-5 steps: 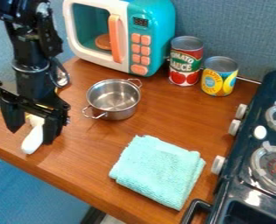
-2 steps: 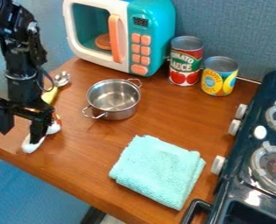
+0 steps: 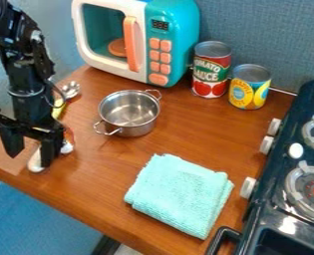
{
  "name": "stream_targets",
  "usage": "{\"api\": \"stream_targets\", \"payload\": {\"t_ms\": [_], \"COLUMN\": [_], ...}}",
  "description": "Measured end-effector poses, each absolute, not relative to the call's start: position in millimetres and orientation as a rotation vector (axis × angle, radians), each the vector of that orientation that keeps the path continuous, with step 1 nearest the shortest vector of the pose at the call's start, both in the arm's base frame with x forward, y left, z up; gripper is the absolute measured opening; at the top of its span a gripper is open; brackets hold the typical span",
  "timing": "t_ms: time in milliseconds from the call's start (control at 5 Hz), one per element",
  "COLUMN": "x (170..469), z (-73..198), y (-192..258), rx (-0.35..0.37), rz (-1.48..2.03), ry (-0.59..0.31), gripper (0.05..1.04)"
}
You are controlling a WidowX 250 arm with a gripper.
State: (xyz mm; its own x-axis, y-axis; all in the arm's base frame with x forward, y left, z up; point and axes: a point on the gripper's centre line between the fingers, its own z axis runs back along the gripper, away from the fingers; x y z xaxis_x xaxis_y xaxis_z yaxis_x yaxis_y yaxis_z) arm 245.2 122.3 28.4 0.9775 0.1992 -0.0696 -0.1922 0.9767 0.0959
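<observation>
1. White item (image 3: 36, 162) on the surface (image 3: 186, 137), low beside the tool (image 3: 30, 153), partly hidden behind its right-hand finger as seen; whether they touch, I cannot tell.
2. The tool's fingers stand wide apart, pointing down; nothing is clamped.
3. Just right of the tool, a small red-and-white thing (image 3: 67, 148), partly hidden; behind the tool, a spoon (image 3: 71, 89) with a yellow handle.
4. Right of the tool and farther back, the pot (image 3: 129, 112); beyond it, the microwave (image 3: 176, 20) and two cans (image 3: 211, 72).
5. Right of the tool and nearer the camera, the towel (image 3: 179, 194); far right, the stove (image 3: 269, 214).
</observation>
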Motion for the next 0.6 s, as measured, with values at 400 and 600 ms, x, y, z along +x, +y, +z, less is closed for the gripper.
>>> {"api": "stream_targets", "payload": {"t_ms": [400,600], "x": [247.7,246.7], "z": [16.3,15.8], "y": [127.4,129.5], "rx": [0.060,0.028], "rz": [0.208,0.223], "ry": [0.101,0.092], "gripper": [0.964,0.689]}}
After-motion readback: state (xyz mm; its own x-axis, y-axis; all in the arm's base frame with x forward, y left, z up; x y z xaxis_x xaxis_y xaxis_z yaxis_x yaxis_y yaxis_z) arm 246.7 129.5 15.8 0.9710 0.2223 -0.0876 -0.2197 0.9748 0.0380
